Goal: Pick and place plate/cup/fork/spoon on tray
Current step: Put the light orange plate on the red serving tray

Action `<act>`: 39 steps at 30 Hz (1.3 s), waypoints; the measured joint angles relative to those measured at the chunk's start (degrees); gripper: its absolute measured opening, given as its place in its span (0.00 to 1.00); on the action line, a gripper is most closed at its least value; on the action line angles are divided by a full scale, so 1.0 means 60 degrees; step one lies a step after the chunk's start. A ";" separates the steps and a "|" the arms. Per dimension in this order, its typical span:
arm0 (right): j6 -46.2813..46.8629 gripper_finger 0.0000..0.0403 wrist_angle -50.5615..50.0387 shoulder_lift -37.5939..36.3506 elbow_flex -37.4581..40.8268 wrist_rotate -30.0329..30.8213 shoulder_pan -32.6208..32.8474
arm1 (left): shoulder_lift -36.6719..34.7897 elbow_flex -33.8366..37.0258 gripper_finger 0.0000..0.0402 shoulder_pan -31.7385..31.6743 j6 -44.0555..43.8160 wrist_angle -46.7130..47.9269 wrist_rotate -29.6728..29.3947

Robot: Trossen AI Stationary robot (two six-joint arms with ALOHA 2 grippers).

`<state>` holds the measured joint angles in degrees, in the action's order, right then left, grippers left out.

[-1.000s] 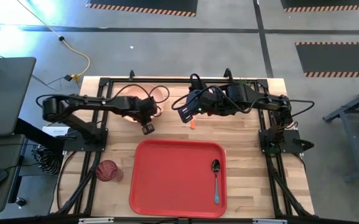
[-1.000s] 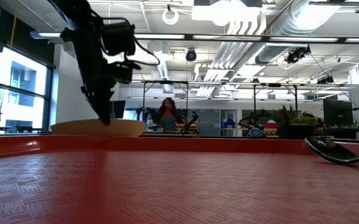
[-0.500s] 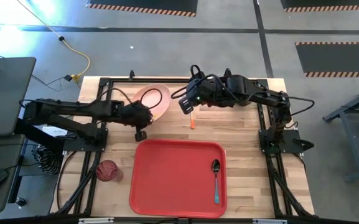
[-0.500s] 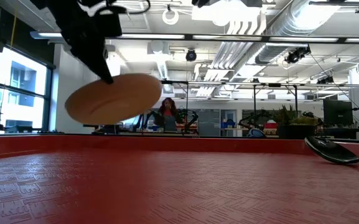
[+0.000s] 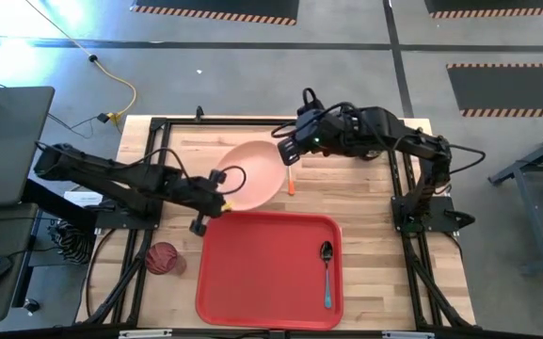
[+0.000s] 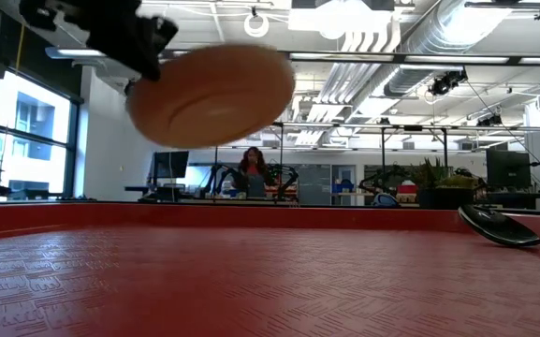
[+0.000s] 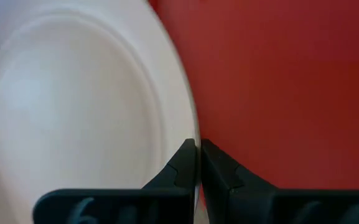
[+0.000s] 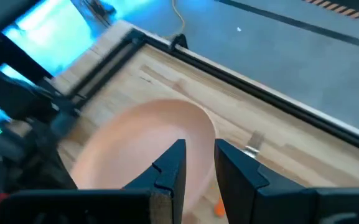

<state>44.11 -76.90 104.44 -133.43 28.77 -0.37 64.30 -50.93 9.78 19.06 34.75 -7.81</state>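
Left gripper (image 7: 198, 163) clamped on peach-pink plate (image 5: 252, 174) rim, held aloft, tilted, just beyond red tray (image 5: 252, 282) far-left corner. Right gripper (image 8: 196, 163) slightly parted, empty, above fork (image 5: 291, 185).

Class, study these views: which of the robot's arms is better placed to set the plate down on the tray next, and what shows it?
The left. Its gripper is shut on the rim of the plate, held lifted beside the tray. The right gripper is over the table's far side, holding nothing.

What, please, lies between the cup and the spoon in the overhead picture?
In the high view, only the tray's bare red floor lies between the cup and the spoon.
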 joint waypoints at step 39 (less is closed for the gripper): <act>0.1886 0.19 0.1212 -0.0120 0.0000 0.0525 0.0446 | 0.4454 -0.1425 0.00 0.4245 0.4597 -0.0502 0.0152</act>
<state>55.43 -69.63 103.72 -133.43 31.92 2.31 91.02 -59.48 35.24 46.64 31.74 -6.90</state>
